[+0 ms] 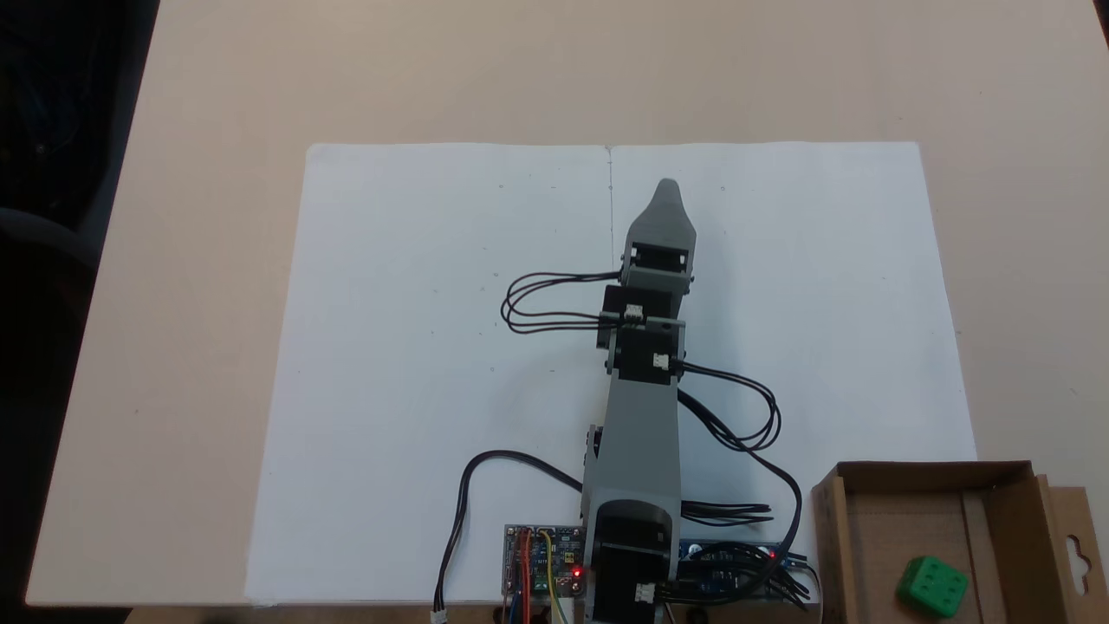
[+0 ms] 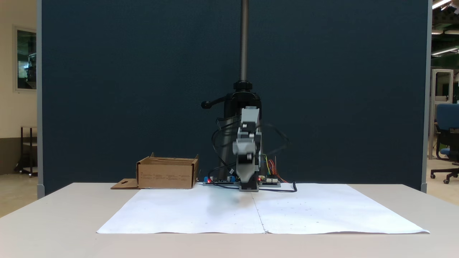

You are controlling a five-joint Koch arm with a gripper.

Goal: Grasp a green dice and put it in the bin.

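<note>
In bin (image 1: 996, 485): green dice (image 1: 932, 587) (from front, walls hide it).

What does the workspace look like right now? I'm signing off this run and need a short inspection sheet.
Surface: beige table with two white paper sheets side by side.
Job's things: green dice lies inside the cardboard box.
Clutter: nothing seen.
Gripper: gripper stretched over the paper, away from the box; open or shut cannot be told.
Cables: black cables loop off the arm; circuit boards at its base.
Surroundings: dark blue partition, office chair.
</note>
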